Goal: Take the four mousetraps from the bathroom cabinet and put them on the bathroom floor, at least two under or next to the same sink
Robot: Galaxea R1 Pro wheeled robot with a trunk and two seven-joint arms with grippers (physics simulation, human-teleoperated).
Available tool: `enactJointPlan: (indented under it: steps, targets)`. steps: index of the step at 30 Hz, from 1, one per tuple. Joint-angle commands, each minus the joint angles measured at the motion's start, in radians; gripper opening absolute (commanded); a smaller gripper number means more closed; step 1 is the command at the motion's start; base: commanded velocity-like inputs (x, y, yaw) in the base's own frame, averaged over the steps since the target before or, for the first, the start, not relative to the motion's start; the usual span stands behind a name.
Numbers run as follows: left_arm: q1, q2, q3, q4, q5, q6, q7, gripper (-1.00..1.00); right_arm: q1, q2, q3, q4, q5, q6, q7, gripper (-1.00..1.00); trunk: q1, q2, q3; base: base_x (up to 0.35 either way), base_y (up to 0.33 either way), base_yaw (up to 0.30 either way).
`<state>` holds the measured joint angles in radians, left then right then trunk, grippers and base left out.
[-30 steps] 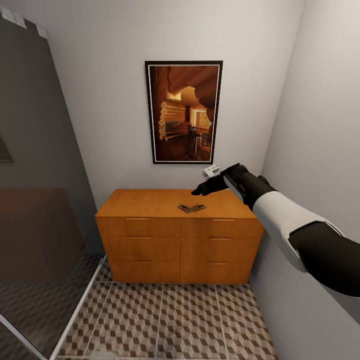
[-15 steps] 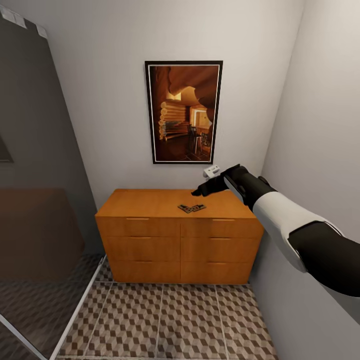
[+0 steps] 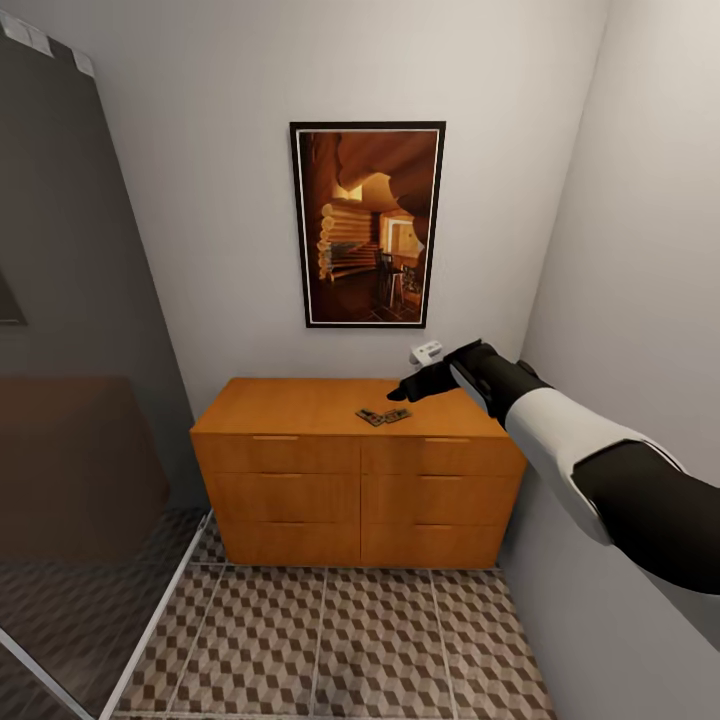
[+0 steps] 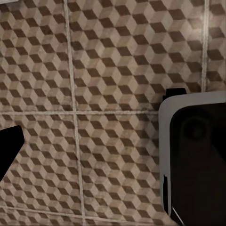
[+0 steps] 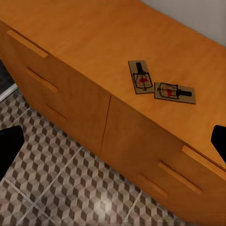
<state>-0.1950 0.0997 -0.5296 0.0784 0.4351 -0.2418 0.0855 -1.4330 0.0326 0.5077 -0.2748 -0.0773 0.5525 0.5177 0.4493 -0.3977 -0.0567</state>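
Note:
Two mousetraps lie side by side on the flat top of the orange-brown cabinet [image 3: 300, 405]: one [image 5: 140, 76] and another [image 5: 175, 91], both showing wire and a red spot. In the head view they form a small dark pair [image 3: 383, 415]. My right gripper [image 3: 405, 388] hovers just above and behind them, apart from them, open with nothing between its fingers [image 5: 114, 141]. My left gripper hangs low over the cube-pattern bathroom floor [image 4: 113, 70]; one dark fingertip [image 4: 9, 146] shows at the frame's edge. The sink is out of view.
A framed picture [image 3: 367, 224] hangs above the cabinet. The right wall [image 3: 640, 250] is close to my right arm. A dark glass panel [image 3: 70, 350] stands at the left. My own base [image 4: 195, 155] sits beside the left gripper.
My right gripper has dropped slightly and shifted a little right, closer to the cabinet top. The mousetraps have not moved.

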Motion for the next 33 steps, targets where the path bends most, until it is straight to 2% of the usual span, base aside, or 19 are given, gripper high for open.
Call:
enactJointPlan:
  steps: [1,11,33]
  targets:
    - [0.003,0.0,-0.008,0.003,0.007,-0.005,0.0,1.0,-0.001,0.0,0.006,0.008,-0.009,-0.001,0.0,1.0,0.001,-0.002,-0.002,0.0,0.0,0.0]
    - [0.012,0.007,-0.008,0.003,0.007,-0.005,0.0,1.0,-0.001,-0.002,0.006,0.03,-0.011,-0.075,0.005,1.0,0.001,-0.002,-0.002,0.0,0.0,0.0]
    - [0.012,0.008,-0.009,0.001,0.006,-0.005,0.0,1.0,0.002,-0.005,0.005,0.035,-0.01,-0.081,0.004,1.0,0.001,-0.002,-0.002,0.0,0.0,0.0]
